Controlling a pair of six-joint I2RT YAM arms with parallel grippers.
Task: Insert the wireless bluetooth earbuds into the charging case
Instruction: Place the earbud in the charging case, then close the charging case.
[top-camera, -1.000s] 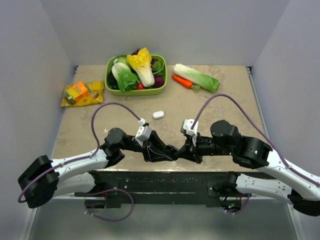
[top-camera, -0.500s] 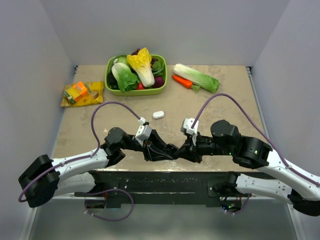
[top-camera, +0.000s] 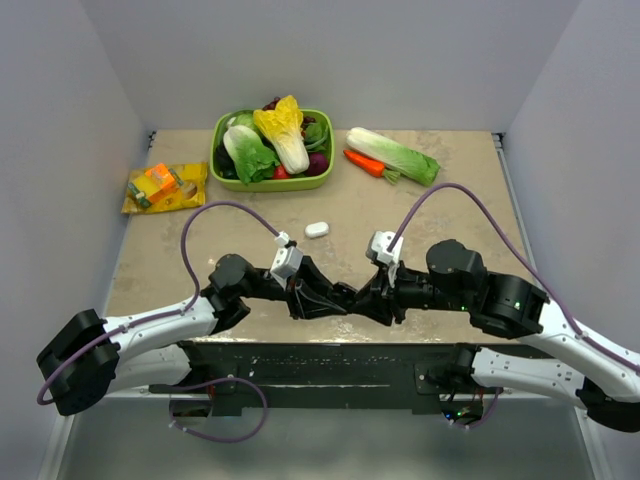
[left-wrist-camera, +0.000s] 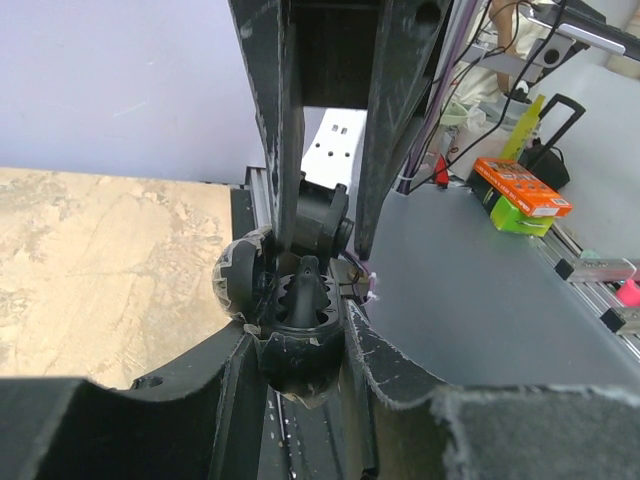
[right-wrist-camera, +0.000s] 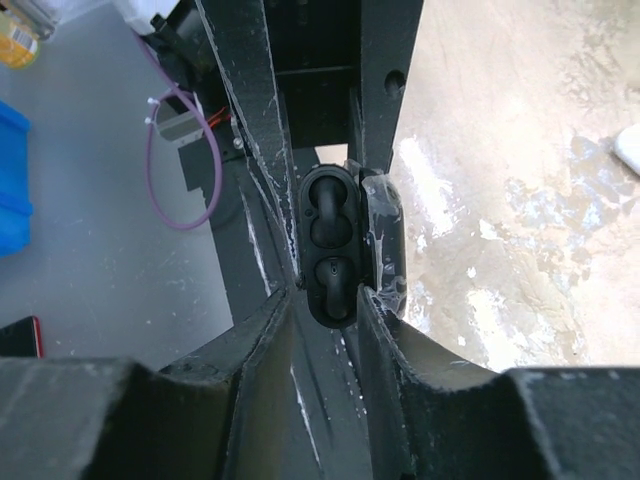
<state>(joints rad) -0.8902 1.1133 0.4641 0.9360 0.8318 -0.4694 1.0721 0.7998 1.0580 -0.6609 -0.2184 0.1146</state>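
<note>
Arms meet nose to nose above the near edge of the table (top-camera: 450, 210), their fingertips almost interlaced. The left gripper (top-camera: 343, 297) is clamped on the charging case (left-wrist-camera: 300, 350), a small black rounded shell with its lid swung open. In its own wrist view a finger presses on each flank of the shell.

The right gripper (top-camera: 363, 298) has its jaws parted. One finger stands on either side of the case's open mouth, close to its walls (whether either pad actually touches the shell cannot be told from these angles).

Seen from the right wrist, two wells lie one behind the other inside the case, with a black rounded form in each. These look like the earbuds (right-wrist-camera: 328, 218), as far as black on black allows. The lid (right-wrist-camera: 385, 250), glossy and scuffed, stands just beside the wells on the side toward the tabletop.

Farther back stands a green bowl (top-camera: 270, 186) heaped with toy vegetables. A loose napa cabbage (top-camera: 393, 155) and a carrot (top-camera: 362, 162) lie just to its right. A small white oval object (top-camera: 317, 229) lies alone between the bowl and the grippers. A yellow packet (top-camera: 190, 190) with an orange carton (top-camera: 155, 182) on it lies near the left wall.
</note>
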